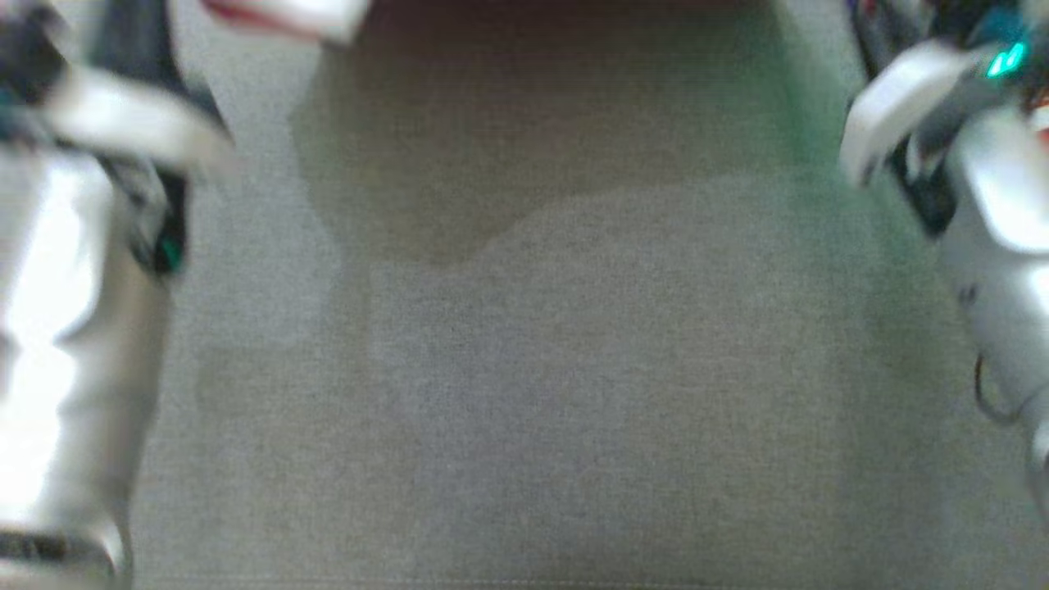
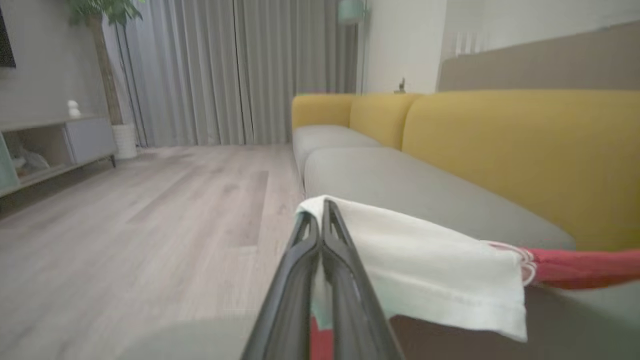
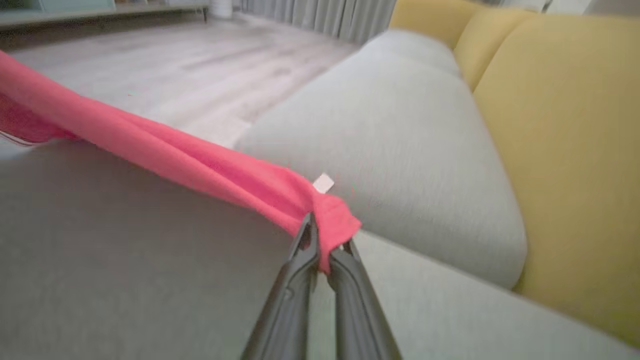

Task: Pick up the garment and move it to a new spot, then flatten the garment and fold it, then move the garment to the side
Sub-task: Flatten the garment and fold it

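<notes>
In the head view, which is rather blurred, the grey seat cushion (image 1: 524,369) lies under the camera. The left forearm (image 1: 57,328) and the right forearm (image 1: 1000,213) stand at its two sides. At the top edge a piece of the garment (image 1: 287,15), white with some red, hangs above the cushion.

In the left wrist view the left gripper (image 2: 322,206) is clenched on a white corner of the garment. The cloth drapes away to the right, where it becomes red. It hangs free of the cushion, in front of the yellow sofa back (image 2: 525,150). The wooden floor (image 2: 125,225) is on the left.

In the right wrist view the right gripper (image 3: 322,240) pinches the pink end of the garment (a small white tag (image 3: 324,183) sits just beside the grip). From there the cloth runs off as a tight, rolled band above the cushion.

I judge that the picking up is done: both ends are held and the garment is in the air between the arms. The carrying to a new spot seems to be in hand. It is not yet laid down, so the flattening, the folding and the moving aside are all left.
</notes>
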You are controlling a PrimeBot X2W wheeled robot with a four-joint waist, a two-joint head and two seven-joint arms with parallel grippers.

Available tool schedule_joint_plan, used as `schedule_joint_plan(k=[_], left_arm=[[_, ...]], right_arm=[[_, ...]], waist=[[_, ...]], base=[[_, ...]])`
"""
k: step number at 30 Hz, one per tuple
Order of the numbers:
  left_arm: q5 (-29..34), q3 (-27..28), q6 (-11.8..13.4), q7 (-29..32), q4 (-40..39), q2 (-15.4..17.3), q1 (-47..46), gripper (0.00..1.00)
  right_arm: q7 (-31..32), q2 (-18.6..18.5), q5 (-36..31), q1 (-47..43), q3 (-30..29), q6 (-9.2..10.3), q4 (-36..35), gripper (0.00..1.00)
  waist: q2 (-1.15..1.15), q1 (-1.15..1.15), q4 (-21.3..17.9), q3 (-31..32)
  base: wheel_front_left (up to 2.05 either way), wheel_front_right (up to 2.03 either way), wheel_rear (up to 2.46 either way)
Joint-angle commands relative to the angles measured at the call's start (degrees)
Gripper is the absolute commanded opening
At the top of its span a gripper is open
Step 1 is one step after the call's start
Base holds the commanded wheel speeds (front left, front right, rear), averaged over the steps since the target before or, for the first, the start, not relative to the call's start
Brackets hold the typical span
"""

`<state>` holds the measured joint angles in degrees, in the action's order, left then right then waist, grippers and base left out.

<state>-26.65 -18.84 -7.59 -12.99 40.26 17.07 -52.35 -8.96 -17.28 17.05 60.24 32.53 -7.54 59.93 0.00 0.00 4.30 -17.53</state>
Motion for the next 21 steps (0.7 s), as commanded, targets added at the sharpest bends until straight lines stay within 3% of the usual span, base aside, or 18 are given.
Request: schedule_joint_plan(k=[1,4,9,13,21], left_arm=[[-0.7,0.3,0.1,0.2,-2.4,3.7,1.0,0.0],[-2.4,-4.2,0.1,2.7,-4.8,5.5,9.3,0.0],[-6.3,-10.7,0.1,9.5,-12.3,11.4,19.3,0.0],[-8.4,-12.3,0.1,13.1,-18.5,15.4,25.2,0.0],[-11.7,-15.2,0.1,21.6,-29.0,20.4,34.1,0.0]], right_arm=[[0.9,-0.6,1.7,-0.6,1.6,0.05,-1.3,0.0],[4.7,-2.2,6.2,-4.9,6.1,0.05,-2.0,0.0],[10.3,-7.5,13.8,-9.8,12.5,0.05,-6.8,0.0],[14.6,-12.2,19.7,-13.3,16.5,0.05,-11.9,0.0],[22.9,-19.3,30.3,-19.8,21.3,0.05,-21.2,0.0]], waist=[[0.0,0.0,0.4,2.3],[0.0,0.0,0.4,4.6],[0.0,0.0,0.2,8.2],[0.0,0.0,0.2,10.7],[0.0,0.0,-0.2,15.2]], base=[[0.0,0.0,0.0],[0.0,0.0,0.0],[0.0,0.0,0.0],[0.0,0.0,0.0],[0.0,0.0,0.0]])
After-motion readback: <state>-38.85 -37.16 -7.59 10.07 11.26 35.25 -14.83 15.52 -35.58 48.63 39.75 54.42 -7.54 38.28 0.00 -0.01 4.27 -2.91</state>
